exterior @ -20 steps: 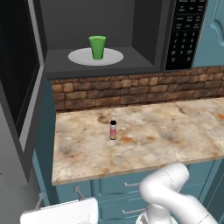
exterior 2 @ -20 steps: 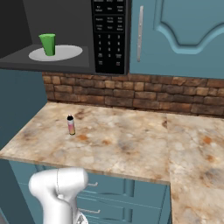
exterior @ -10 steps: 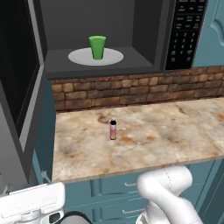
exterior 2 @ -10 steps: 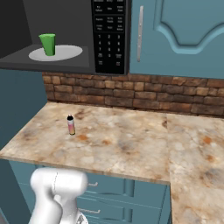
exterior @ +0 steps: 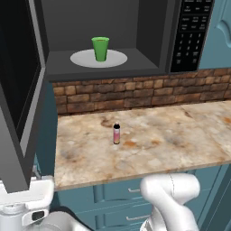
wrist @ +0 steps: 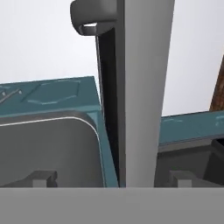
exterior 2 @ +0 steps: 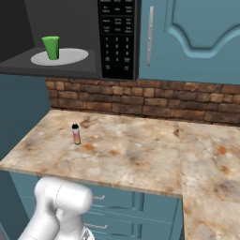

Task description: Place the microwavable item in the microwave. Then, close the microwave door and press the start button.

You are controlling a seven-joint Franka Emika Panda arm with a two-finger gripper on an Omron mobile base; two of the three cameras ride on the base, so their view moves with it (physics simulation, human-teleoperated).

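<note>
Hand view cuts off the microwave door [wrist: 140, 87] edge-on, handle [wrist: 92, 17] partly visible.

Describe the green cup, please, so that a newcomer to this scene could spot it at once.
Look into the open microwave above the brick backsplash: on its white plate stands the green cup, upright. It is tall, tapered and bright green, unlike the slim pink bottle on the counter below.

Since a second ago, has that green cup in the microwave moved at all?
No. The green cup stands upright on the white turntable plate, just as before.
</note>
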